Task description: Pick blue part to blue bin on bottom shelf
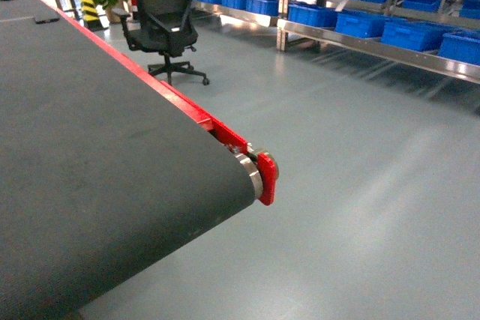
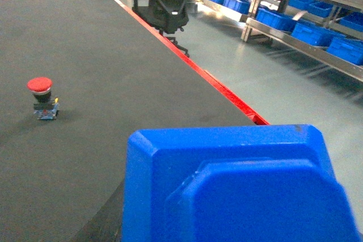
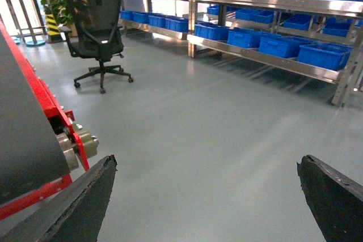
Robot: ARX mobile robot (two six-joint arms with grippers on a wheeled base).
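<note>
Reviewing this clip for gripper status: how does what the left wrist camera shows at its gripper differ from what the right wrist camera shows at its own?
In the left wrist view a blue part fills the foreground, hiding the left gripper, above the dark conveyor belt. The right gripper shows two black fingertips spread wide with nothing between them, over bare grey floor beside the belt's end. Both views look toward the steel racks of blue bins.
</note>
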